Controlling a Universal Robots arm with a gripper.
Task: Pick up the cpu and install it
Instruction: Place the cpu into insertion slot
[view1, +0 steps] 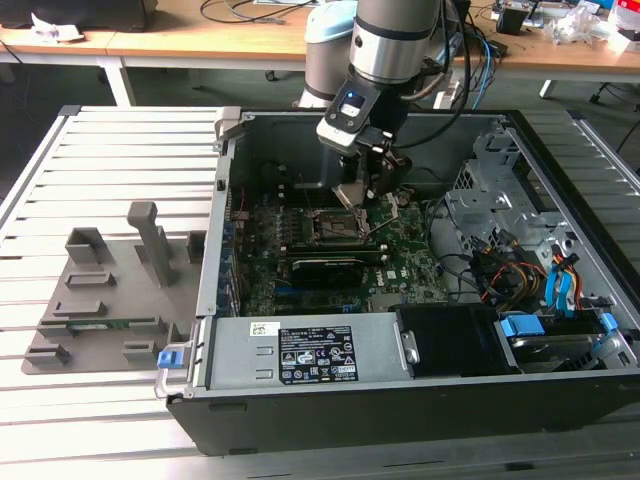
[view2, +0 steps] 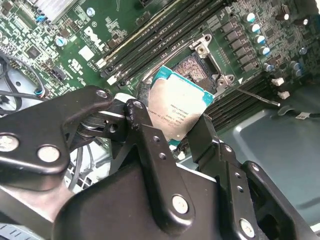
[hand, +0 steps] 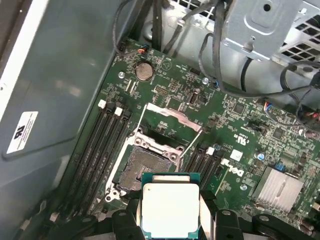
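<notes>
My gripper (view1: 357, 190) hangs inside the open computer case, just above the motherboard. It is shut on the cpu (view2: 179, 107), a flat square chip with a pale silver top and a teal-green edge, held between the black fingers (view2: 150, 135). In the first wrist view the cpu (hand: 170, 208) hovers right beside the open black socket (hand: 147, 162), whose metal frame (hand: 172, 116) is flipped up. In the second wrist view the chip partly covers the socket (view2: 197, 67). In the exterior view the socket (view1: 338, 225) lies directly below the gripper.
Memory slots (hand: 105, 145) run on both sides of the socket. A black card (view1: 335, 268) lies nearer the case front, cables and a metal drive cage (view1: 500, 200) toward the exterior view's right. A grey fixture tray (view1: 110, 290) rests on the slatted table outside the case.
</notes>
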